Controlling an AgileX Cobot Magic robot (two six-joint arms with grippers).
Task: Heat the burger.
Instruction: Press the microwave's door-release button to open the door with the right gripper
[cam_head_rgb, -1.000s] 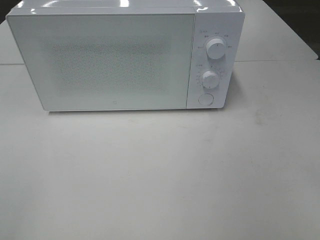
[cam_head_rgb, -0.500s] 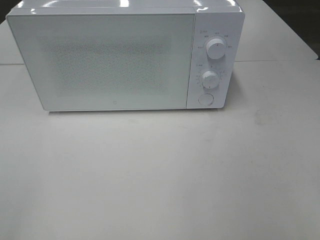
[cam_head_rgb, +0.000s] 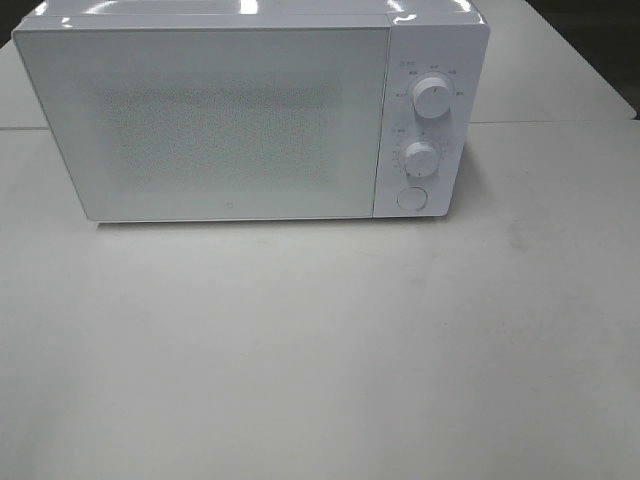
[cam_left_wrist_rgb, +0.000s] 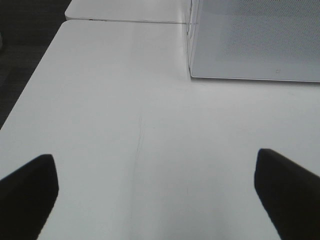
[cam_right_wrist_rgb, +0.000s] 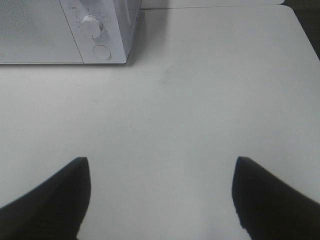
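Burger unseen; upper dial (cam_head_rgb: 431, 97) overhead only.

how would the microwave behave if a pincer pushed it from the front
Probably heavy and stiff: the microwave is a wide box sitting flat on the table, so it should resist or slide rather than tip. Its smooth door looks slippery for gripping.

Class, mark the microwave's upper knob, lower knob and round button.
upper knob (cam_head_rgb: 432, 98), exterior high view, centre of face.
lower knob (cam_head_rgb: 421, 158), exterior high view, centre of face.
round button (cam_head_rgb: 411, 198), exterior high view, its centre.
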